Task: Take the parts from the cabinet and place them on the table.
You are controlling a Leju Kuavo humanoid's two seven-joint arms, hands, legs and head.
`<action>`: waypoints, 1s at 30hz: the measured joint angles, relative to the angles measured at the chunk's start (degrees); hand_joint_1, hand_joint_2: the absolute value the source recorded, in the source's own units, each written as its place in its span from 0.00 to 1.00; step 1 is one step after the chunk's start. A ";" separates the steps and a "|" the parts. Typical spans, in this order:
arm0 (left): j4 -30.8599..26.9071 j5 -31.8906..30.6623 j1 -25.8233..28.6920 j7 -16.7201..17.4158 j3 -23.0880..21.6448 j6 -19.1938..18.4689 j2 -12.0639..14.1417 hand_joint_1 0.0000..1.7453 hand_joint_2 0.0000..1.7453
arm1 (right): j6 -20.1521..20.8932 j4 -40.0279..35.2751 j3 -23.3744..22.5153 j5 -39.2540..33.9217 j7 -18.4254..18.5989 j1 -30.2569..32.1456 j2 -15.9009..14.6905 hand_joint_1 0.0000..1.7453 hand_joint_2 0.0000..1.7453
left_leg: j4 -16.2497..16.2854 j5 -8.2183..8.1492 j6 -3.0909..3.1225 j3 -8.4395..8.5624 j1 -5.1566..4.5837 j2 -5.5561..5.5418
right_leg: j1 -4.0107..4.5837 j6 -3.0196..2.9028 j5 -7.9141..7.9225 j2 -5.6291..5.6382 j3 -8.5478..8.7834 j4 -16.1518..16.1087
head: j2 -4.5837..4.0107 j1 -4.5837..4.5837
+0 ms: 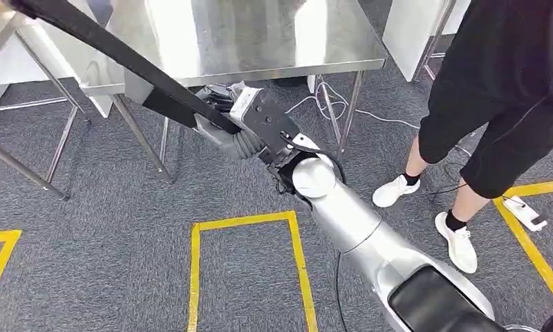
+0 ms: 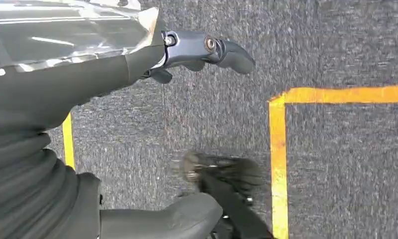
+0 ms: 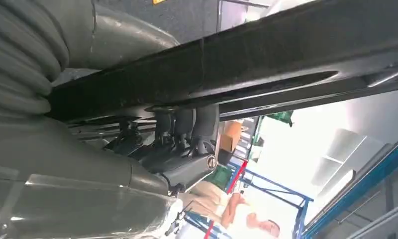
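Black and long, the part [image 1: 115, 48] runs as a flat bar from the upper-left corner of the head view down to the right robot hand [image 1: 225, 114], which grips it near its lower end, just below the front edge of the stainless bench [image 1: 260, 41]. In the right wrist view the dark fingers [image 3: 187, 127] wrap under the bar, so that robot hand is clenched on the part. The left robot hand [image 2: 207, 52] hangs over grey carpet beside a yellow floor line [image 2: 279, 159]; its fingers look extended with nothing between them, so it reads as released. Judgement on the step: the part is being carried to the bench and is not yet on it. To do this well, the held end needs lifting above the bench edge before moving forward, with the bar kept level so the long free end does not swing or catch the bench frame. The grasp sits far from the bar's middle, so it may droop or twist; slow travel seems wise. A person [image 1: 495, 104] in black stands close on the right, near cables and a power strip [image 1: 529, 214] on the floor. Hidden: the bar's far end is cut off by the picture edge, its full length is unknown, and the cabinet cannot be located.
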 joint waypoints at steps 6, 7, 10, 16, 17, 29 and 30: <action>-0.04 -0.39 0.02 0.20 0.02 0.31 0.35 0.00 1.00 | -0.07 0.11 -0.02 0.07 0.00 -0.04 -0.02 1.00 1.00 | -13.89 8.82 3.69 4.86 -1.78 -0.27 | 0.47 1.53 -1.38 0.13 4.00 -1.85 | 0.00 -0.06; -0.04 -0.39 0.03 0.20 0.02 0.35 0.35 0.00 1.00 | -0.07 0.11 -0.09 0.02 -0.15 -0.23 -0.02 1.00 1.00 | -14.21 8.53 4.10 6.32 -1.80 -0.18 | 0.51 2.09 -1.04 0.15 4.60 -2.28 | 0.00 -0.09; -0.07 -0.39 -0.04 0.00 0.02 0.63 0.20 0.00 1.00 | 0.09 0.42 -0.13 0.13 -0.57 -0.55 0.13 1.00 1.00 | -15.58 8.26 4.57 8.95 -1.34 -0.31 | 0.62 1.76 -1.95 -0.02 0.27 5.55 | 0.00 0.00; -0.04 -0.39 -0.04 -0.11 0.02 0.66 -0.04 0.00 1.00 | 0.17 1.60 0.00 0.22 -0.57 0.35 -0.13 1.00 1.00 | -15.42 4.36 3.80 13.01 -1.27 -0.94 | 0.08 3.46 -4.00 -0.08 -8.48 8.31 | 0.00 0.07; -0.07 -0.41 -0.05 -0.13 0.02 0.66 -0.09 0.00 1.00 | 0.18 1.66 0.00 0.22 -0.57 0.35 -0.13 1.00 1.00 | -15.26 3.49 3.51 13.96 -1.21 -1.00 | -0.18 4.59 -0.08 -0.11 -7.42 3.40 | 0.00 0.07; -0.09 -0.46 -0.12 -0.24 0.04 0.76 -0.33 0.00 1.00 | 0.35 2.40 0.37 0.61 -0.74 0.28 0.72 1.00 1.00 | 1.69 -4.12 -0.74 1.95 0.45 -0.07 | -0.08 -0.18 1.95 -0.31 -0.93 -1.10 | 0.00 -0.28; -0.09 -0.48 -0.10 -0.24 0.04 0.79 -0.33 0.00 1.00 | 0.37 2.43 0.37 0.70 -0.74 0.36 0.74 1.00 1.00 | -0.17 -3.60 -0.71 1.73 0.55 0.05 | -0.08 -0.11 1.21 -0.28 0.07 -1.10 | 0.00 -0.28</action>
